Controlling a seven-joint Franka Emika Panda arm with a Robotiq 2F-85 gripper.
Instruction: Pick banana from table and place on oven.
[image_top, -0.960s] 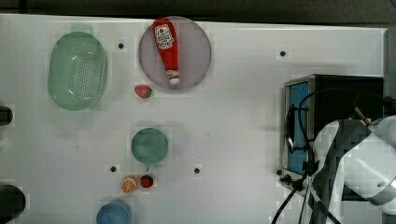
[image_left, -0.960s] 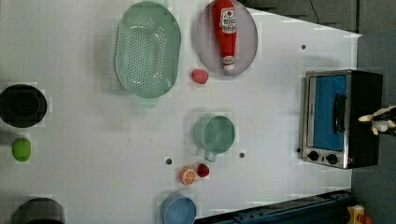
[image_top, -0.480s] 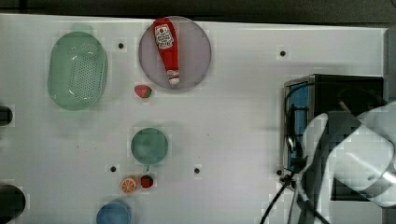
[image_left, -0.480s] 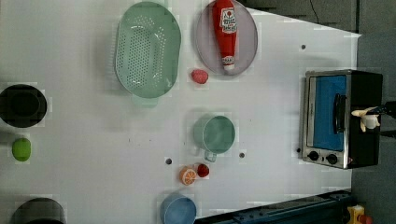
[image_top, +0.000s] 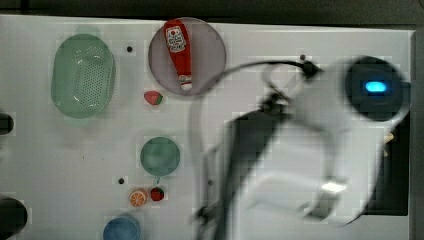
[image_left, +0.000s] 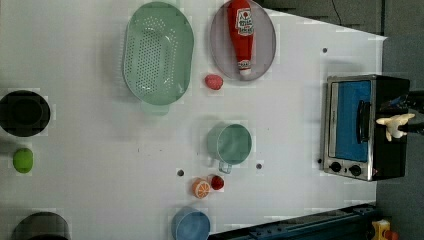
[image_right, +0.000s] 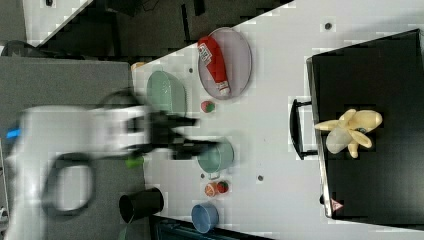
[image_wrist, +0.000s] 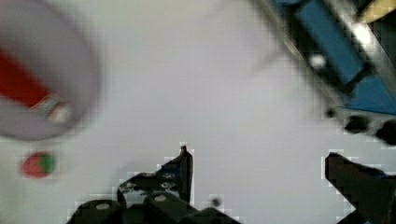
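counts: one banana (image_right: 350, 131), one oven (image_right: 372, 125), one ketchup bottle (image_left: 241, 36), two bowls, one colander (image_left: 157, 52) | containers: ketchup bottle lies on the grey plate (image_left: 265, 47); colander holds nothing | gripper (image_wrist: 259, 172): jaws spread wide, gripping nothing, above the table (image_left: 100, 150) | banana: on oven's black top, well apart from jaws

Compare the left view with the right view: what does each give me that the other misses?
Left view alone: the oven's blue glass door face-on, with its knobs.

Right view alone: the blurred arm over the table's far side, the open fingers holding nothing, and the oven's black top spread wide.

Both: the banana lying on the oven top, the ketchup bottle on its plate, the colander, the green cup and the blue bowl.
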